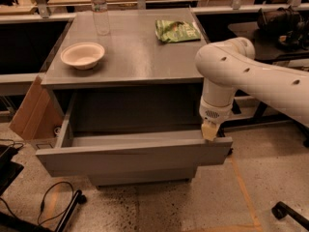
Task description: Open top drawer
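The top drawer [130, 158] is a wide grey drawer with a plain flat front. It stands pulled well out of the grey cabinet [135, 62], and its tray looks empty inside. My gripper [209, 130] hangs down from the white arm [251, 71] and sits at the right end of the drawer front's top edge, just inside the drawer. A lower drawer front [145, 176] shows beneath, set back and closed.
On the cabinet top are a white bowl [82, 55], a clear water bottle [100, 8] and a green chip bag [176, 30]. A cardboard box [31, 110] leans at the cabinet's left side. Cables [53, 202] lie on the floor at front left.
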